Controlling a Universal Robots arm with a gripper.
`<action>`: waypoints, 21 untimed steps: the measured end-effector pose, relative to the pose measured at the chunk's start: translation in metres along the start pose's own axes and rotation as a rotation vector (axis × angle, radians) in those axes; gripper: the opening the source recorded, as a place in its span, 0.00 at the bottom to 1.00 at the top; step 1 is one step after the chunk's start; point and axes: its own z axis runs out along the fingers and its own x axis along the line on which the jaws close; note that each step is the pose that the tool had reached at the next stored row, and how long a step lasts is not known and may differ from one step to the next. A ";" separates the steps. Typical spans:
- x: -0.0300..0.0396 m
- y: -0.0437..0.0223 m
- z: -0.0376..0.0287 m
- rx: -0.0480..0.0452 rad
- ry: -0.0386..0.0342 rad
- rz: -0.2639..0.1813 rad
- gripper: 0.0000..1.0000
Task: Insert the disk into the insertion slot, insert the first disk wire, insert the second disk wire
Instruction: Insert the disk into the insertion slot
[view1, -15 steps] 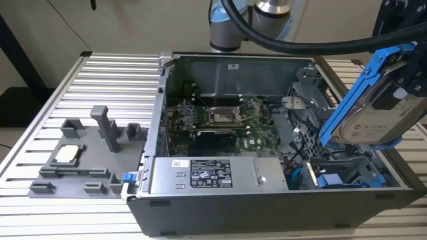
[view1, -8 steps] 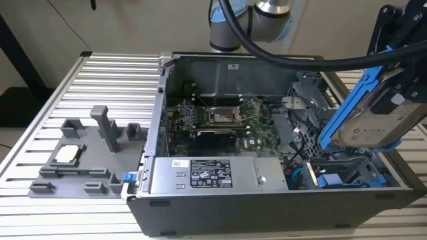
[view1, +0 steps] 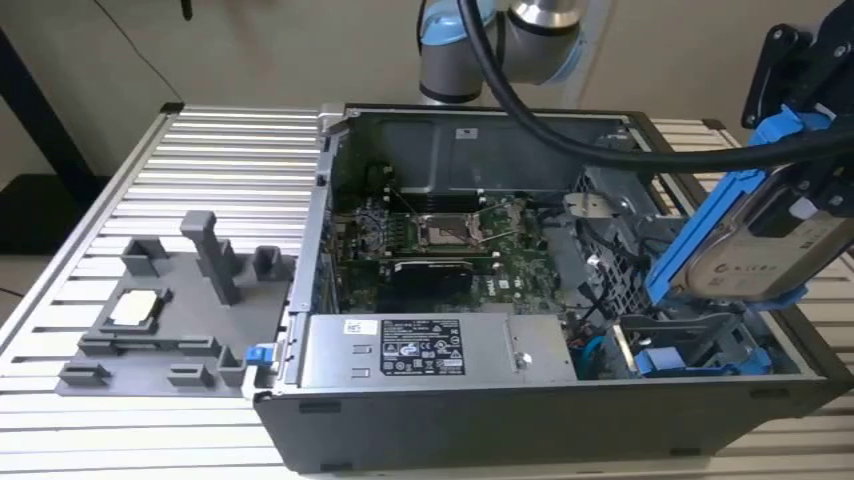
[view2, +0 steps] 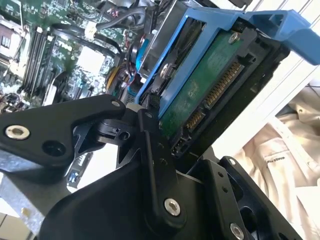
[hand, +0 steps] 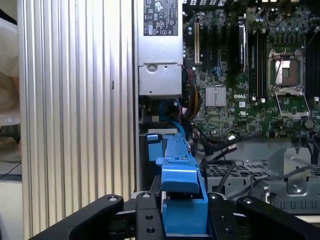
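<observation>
Soft, even light in the exterior view: ribbed table (view1: 214, 160) bright, computer case (view1: 441, 140) shadowed inside.

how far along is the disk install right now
Done: nothing yet. In hand: the gripper is shut on the disk, holding it tilted above the computer case at the exterior view's right. Left: the disk is not in the slot, and its connector in the second wrist view is bare, no wire plugged in.

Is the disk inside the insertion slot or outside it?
Outside. The gripper holds the disk tilted in the air, with its lower end just above the insertion slot and not seated in it.
</observation>
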 end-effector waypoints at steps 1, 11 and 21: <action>0.0001 -0.0001 0.0019 0.0000 -0.0001 0.000 0.33; 0.0000 -0.0013 0.0157 0.0016 0.0008 -0.029 0.33; 0.0016 -0.0037 0.0313 0.0042 0.0008 -0.029 0.33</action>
